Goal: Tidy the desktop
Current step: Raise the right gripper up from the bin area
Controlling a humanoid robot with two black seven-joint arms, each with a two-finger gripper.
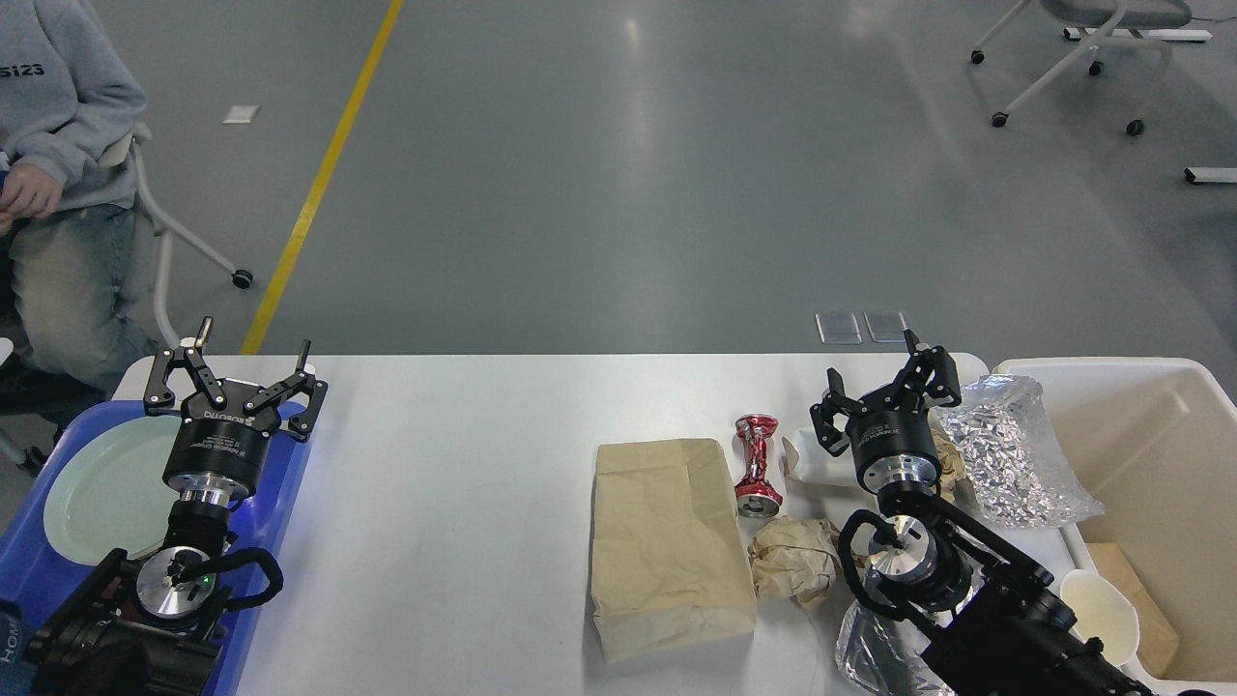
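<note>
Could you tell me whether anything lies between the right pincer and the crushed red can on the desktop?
Yes: a small white container sits on the desktop directly between the open right pincer and the crushed red can, close beside the can.

Single head view, down over desktop [464,503]

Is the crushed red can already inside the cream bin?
No, the crushed red can lies on the desktop, beside the brown paper bag.

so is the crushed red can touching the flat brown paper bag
Apart. The head view shows a thin strip of white desktop between the crushed red can and the right edge of the flat brown paper bag.
</note>
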